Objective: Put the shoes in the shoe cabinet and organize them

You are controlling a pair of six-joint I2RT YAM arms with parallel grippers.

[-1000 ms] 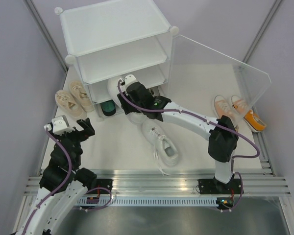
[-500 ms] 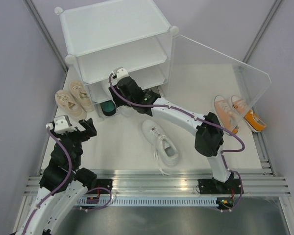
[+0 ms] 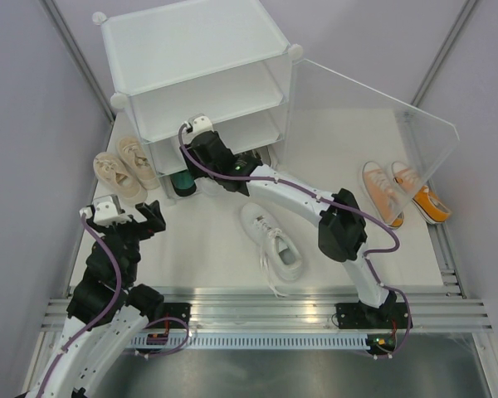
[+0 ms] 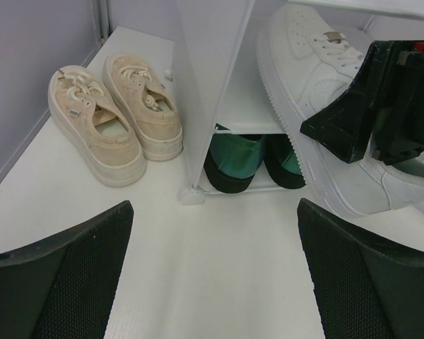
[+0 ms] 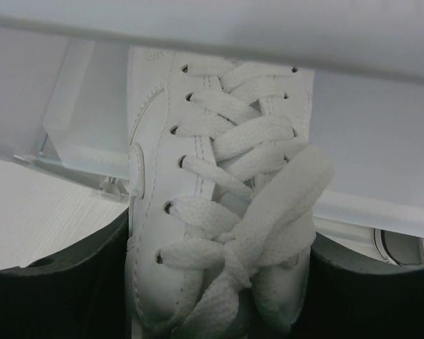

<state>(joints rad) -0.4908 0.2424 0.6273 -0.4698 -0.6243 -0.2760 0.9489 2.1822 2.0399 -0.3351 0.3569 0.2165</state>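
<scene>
Sliding the white shoe (image 5: 219, 212) into the cabinet (image 3: 191, 50) is judged the step in hand. The shoe is clamped between the jaws of the right gripper (image 5: 212, 289), toe over the shelf (image 4: 247, 116) above the green pair (image 4: 240, 159). It should be pushed straight far and kept left, so room is left for its mate (image 3: 274, 240) on the table (image 3: 199, 249). The jaws of the left gripper (image 4: 212, 275) are wide apart, nothing held.
</scene>
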